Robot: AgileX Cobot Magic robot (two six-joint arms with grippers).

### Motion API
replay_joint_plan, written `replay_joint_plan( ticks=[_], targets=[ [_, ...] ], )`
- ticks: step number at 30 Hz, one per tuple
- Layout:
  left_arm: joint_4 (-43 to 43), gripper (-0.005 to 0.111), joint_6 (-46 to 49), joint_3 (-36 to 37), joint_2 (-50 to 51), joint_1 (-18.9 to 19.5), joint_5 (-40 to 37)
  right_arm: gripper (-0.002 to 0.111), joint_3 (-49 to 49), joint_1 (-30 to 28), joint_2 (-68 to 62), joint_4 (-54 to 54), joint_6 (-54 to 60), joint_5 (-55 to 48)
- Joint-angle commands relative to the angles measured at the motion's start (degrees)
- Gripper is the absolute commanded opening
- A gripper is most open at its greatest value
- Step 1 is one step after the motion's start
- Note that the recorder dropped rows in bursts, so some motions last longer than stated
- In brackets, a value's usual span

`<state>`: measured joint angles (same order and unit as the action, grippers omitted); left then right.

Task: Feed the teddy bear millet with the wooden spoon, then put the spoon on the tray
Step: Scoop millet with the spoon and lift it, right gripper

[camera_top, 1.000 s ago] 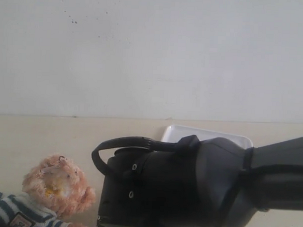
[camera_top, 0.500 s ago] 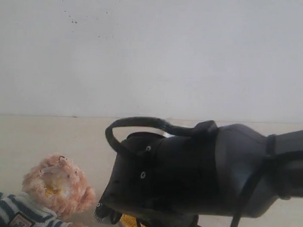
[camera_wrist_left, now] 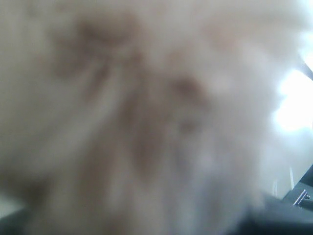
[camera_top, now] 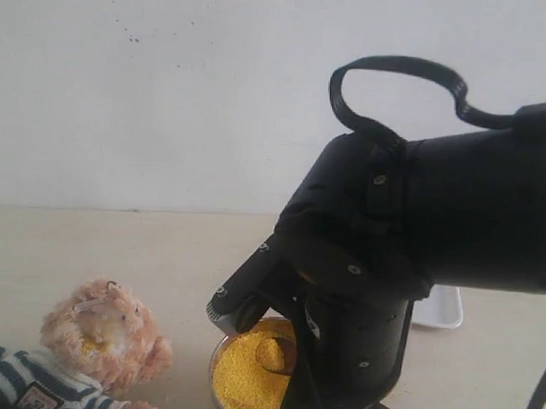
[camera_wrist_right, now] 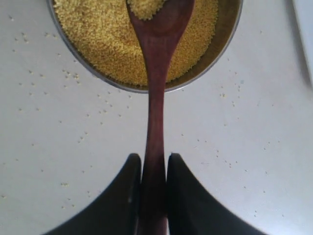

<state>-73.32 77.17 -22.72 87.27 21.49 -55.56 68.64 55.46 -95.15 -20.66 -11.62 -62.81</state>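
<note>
Lying left of the metal bowl (camera_top: 217,353), the teddy bear (camera_top: 102,338) shows only its fluffy head and a strip of striped shirt; the rest is cut off by the picture's edge. Its muzzle carries a small yellow patch. In the left wrist view, blurred pale fur fills nearly everything. The left gripper is hidden behind it, so I cannot tell how wide it stands or whether it grips anything.

The bowl stands on the pale table (camera_top: 92,243), heaped with the millet (camera_wrist_right: 98,39). In the exterior view its near side is cut off and its right half is covered by the black right arm (camera_top: 416,227), which leans down over it with a cable loop (camera_top: 394,70) on top.

The right wrist view is clearer. The right gripper (camera_wrist_right: 154,164) has its two black fingers (camera_wrist_right: 128,196) pressed against the thin handle of the wooden spoon (camera_wrist_right: 156,98), one on each side, with only the handle's width between them. The handle runs out over the bowl's rim, and the spoon's oval end sits above the grain with a little millet in it. That end is cropped, so I cannot tell whether it touches the mound. Loose grains (camera_wrist_right: 220,159) dot the table around the bowl.

Right of the bowl, the tray (camera_top: 437,309) peeks out as a white corner behind the arm, mostly hidden.
</note>
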Motion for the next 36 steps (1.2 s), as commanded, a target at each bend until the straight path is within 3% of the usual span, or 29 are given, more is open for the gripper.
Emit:
replay_joint_plan(
  ticks=[1,36],
  targets=[
    [-0.7,0.004,0.4,0.1,0.1,0.1,-1.1,0.003,0.0,-0.3,1.3,0.4,0.5,-1.2],
    [-0.7,0.004,0.4,0.1,0.1,0.1,-1.1,0.003,0.0,-0.2,2.0,9.3,4.5,3.2]
  ],
)
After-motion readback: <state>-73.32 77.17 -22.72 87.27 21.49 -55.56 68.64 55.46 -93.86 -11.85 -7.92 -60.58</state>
